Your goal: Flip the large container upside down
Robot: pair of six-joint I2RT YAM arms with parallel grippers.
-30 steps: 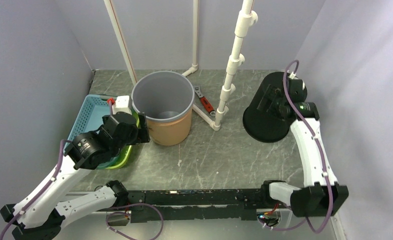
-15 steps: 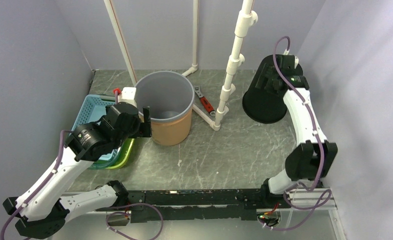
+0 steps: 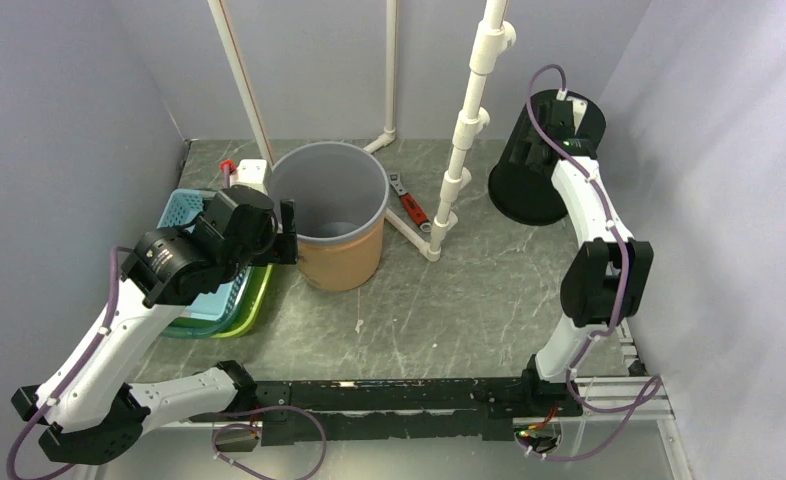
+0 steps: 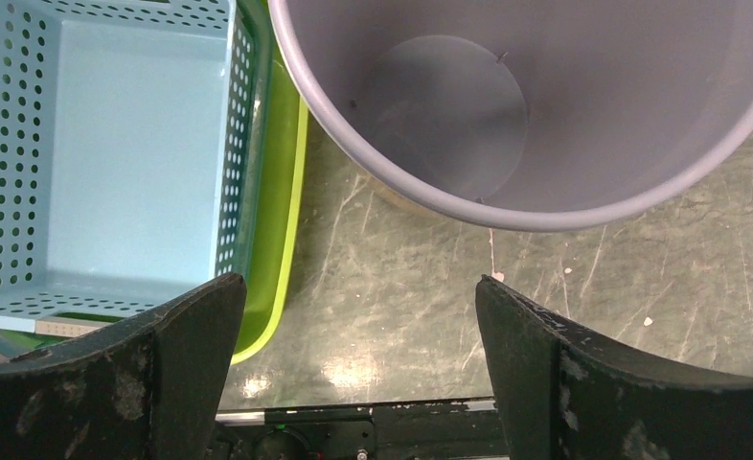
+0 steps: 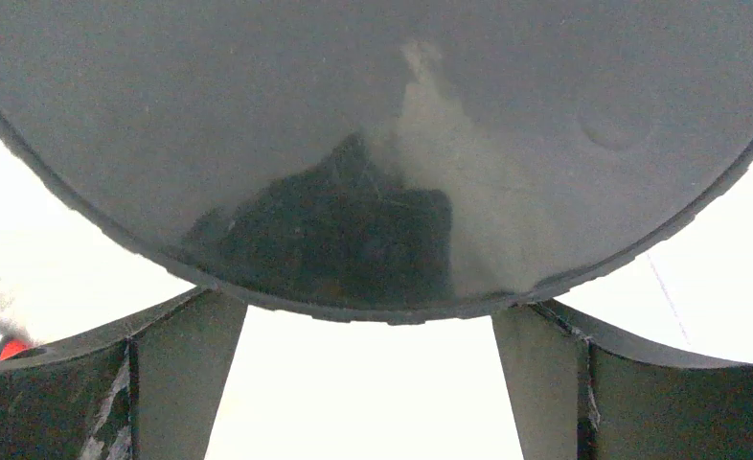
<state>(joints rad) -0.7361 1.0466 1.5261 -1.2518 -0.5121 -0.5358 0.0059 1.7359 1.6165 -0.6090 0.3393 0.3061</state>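
A large black container [image 3: 525, 192] stands upside down at the back right. Its round base [image 5: 373, 144] fills the top of the right wrist view. My right gripper [image 3: 557, 125] [image 5: 365, 324] is open, its fingertips [image 5: 210, 316] pressed against the base's edge and nothing between them. A grey bucket [image 3: 299, 205] [image 4: 564, 125] stands upright and empty inside a tan one [image 3: 344, 262]. My left gripper [image 3: 285, 232] [image 4: 358, 287] hangs open beside the bucket's left rim, above the floor between bucket and basket.
A blue perforated basket [image 3: 181, 215] [image 4: 133, 144] sits in a lime-green tray [image 3: 254, 300] [image 4: 282, 201] left of the bucket. White pipes [image 3: 464, 140] rise behind it, with a red-handled wrench [image 3: 409, 205] on the floor. A white box [image 3: 251, 172] is part of my left wrist.
The right arm has moved toward the back, pushing the upside-down black container along. The left gripper has climbed toward the grey bucket's rim.
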